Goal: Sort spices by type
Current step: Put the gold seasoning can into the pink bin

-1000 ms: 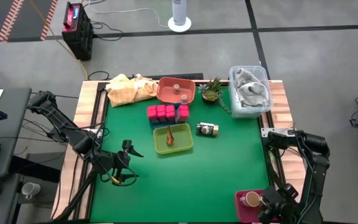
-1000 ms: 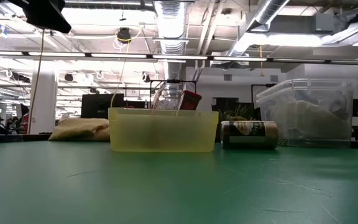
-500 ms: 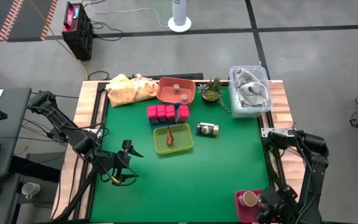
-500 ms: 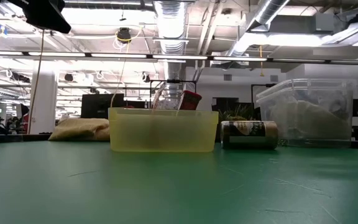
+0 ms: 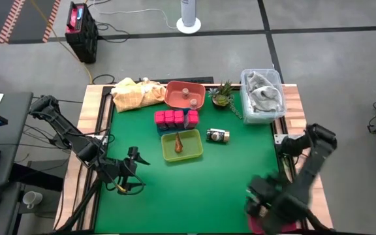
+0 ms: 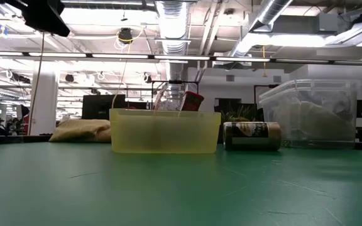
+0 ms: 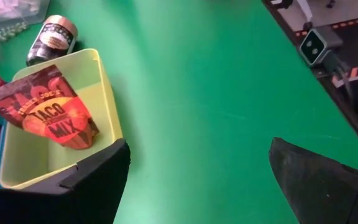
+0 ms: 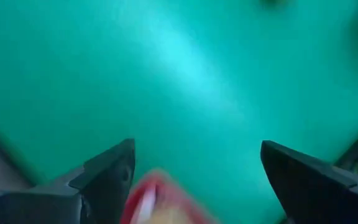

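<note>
Pink spice blocks stand in a row behind a yellow-green tub that holds a taco mix packet. A dark spice jar lies on its side on the mat right of the tub. A salmon bowl holds small pieces. My left gripper waits open at the near left, facing the tub. My right gripper hangs open above the mat at the near right, over the rim of a pink-red tub. Nothing is between its fingers.
A clear bin with grey cloth stands at the far right, with a small green plant beside it. A yellow cloth lies at the far left. The green mat's middle and near part lie open.
My right gripper has risen from the pink-red tub in the near right corner. It has swung toward the table's left and a little toward the far edge, turning as it went. The tub has stayed in place, now mostly under the arm.
</note>
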Robot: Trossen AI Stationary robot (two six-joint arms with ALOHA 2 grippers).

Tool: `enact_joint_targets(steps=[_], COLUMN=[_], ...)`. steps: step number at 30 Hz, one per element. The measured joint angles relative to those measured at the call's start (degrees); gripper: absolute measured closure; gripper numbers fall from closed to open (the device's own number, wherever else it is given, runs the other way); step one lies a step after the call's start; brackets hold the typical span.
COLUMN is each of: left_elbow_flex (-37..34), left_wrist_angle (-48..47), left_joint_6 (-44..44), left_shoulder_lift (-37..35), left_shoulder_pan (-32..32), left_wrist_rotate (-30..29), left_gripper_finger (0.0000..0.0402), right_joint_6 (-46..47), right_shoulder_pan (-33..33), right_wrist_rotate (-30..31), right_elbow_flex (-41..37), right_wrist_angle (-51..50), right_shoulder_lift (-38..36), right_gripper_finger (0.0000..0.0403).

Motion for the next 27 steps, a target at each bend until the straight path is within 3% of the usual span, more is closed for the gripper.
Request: enact_joint_targets(steps=[4, 12, 19, 23, 27], left_elbow_flex=[0.0, 0.0, 0.0, 0.0, 0.0], left_wrist_angle=[-1.5, -4.1, -7.9, -7.9, -7.9], left_joint_6=[0.4, 0.5, -2.8, -3.1, -3.6], left_shoulder_lift=[0.0, 0.0, 0.0, 0.0, 0.0], left_shoulder_pan=[0.0, 0.0, 0.0, 0.0, 0.0], left_wrist_rotate=[-0.5, -0.7, -0.7, -0.7, -0.7], left_gripper_finger=[0.0036, 0.0036, 0.0036, 0.0036, 0.0036], right_joint_6=[-19.2, -59.6, -74.6, -79.3, -81.8], right_shoulder_pan=[-11.8, -33.5, -45.5, -50.5, -53.5], right_wrist_rotate=[6.0, 8.4, 3.9, -1.7, -2.3], right_elbow_flex=[0.0, 0.0, -3.9, -13.0, -23.5], right_wrist_angle=[0.7, 13.7, 18.3, 26.7, 34.2], right_shoulder_lift=[0.0, 0.0, -1.3, -4.5, -9.6], right_gripper_finger=[0.0034, 0.0034, 0.0034, 0.0034, 0.0034])
